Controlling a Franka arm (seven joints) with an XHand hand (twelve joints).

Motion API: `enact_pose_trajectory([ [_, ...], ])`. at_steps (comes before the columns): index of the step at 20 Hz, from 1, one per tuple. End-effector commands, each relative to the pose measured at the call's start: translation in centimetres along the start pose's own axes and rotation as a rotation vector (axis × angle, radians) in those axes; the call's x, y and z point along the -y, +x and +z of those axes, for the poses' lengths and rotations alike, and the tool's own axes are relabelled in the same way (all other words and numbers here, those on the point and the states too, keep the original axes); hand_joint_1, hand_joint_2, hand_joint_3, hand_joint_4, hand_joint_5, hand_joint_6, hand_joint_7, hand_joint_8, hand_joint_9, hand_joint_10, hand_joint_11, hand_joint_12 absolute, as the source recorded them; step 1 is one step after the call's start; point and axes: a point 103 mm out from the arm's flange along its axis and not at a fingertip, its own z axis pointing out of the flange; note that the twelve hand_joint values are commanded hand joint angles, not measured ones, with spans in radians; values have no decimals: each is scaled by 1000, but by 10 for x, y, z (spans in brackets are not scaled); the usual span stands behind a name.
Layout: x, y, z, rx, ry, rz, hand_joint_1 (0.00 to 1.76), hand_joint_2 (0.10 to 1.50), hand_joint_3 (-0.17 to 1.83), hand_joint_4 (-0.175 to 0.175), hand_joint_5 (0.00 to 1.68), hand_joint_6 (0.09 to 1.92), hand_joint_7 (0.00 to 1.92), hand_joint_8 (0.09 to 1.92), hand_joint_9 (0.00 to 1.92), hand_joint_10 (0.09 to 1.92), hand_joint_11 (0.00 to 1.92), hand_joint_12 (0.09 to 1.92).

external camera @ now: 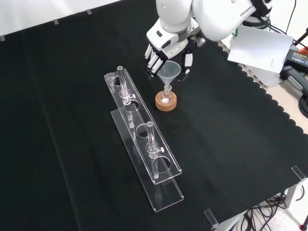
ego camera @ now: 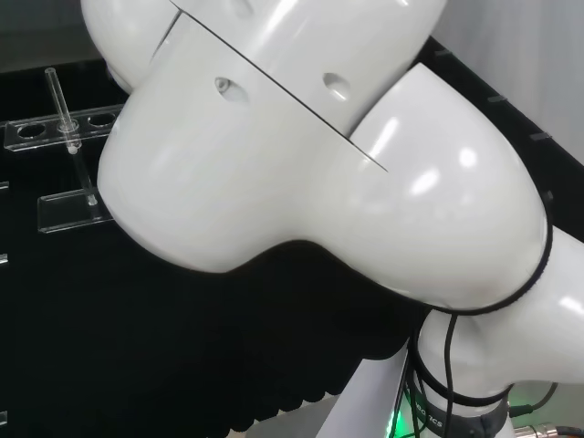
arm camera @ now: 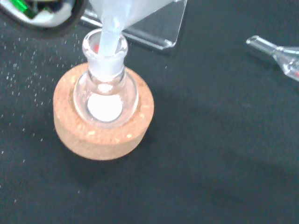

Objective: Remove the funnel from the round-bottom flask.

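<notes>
The arm's white links are bulking across most of the head view, covering the bench centre and leaving just a clear rack end peeking out at the upper left. In the front view the black cloth is spreading over the whole bench, and a long clear test-tube rack is running diagonally from upper centre toward the lower middle, with two glass tubes standing in it, their outlines faint against the cloth. The hand is coming in at the top centre, its fingers pointing down and curving around the wide rim of the clear funnel; whether they are actually touching it is hard to tell. The funnel's stem is sitting in the neck of the small round-bottom flask, which is resting in a cork ring just right of the rack's upper end. In the wrist view the funnel's cone is being cut off by the frame edge.
</notes>
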Motion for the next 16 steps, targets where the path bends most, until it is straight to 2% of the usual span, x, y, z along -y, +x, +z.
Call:
enact_pose_trajectory([
  [1,8,-13,-13,15,-19,25,880,803,577,8,928,681,858,656,1241,307,913,1048],
  [9,26,-22,-35,31,-12,36,883,792,584,5,918,703,854,664,1251,271,902,1036],
  [16,44,-29,-62,30,-39,38,885,791,586,4,915,706,854,667,1247,261,893,1038],
])
